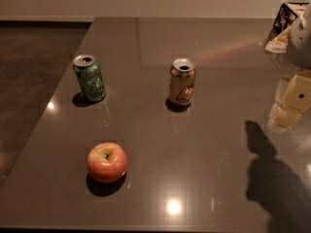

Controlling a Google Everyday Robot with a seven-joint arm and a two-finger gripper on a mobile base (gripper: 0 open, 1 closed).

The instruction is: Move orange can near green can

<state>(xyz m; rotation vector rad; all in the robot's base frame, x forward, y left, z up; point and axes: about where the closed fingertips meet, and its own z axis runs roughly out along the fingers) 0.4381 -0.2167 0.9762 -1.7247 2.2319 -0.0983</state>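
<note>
Well left of the end effector (302,39), up at the tabletop (209,169) right edge, its grip I cannot tell, stands the orange can (182,83), upright; green can (89,78) further left again.

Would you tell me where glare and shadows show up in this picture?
Camera view: bright glare spots dot the glossy table, the largest near the front edge; the green can, orange can and apple cast small dark shadows; a large shadow lies below the gripper at the right edge.
</note>
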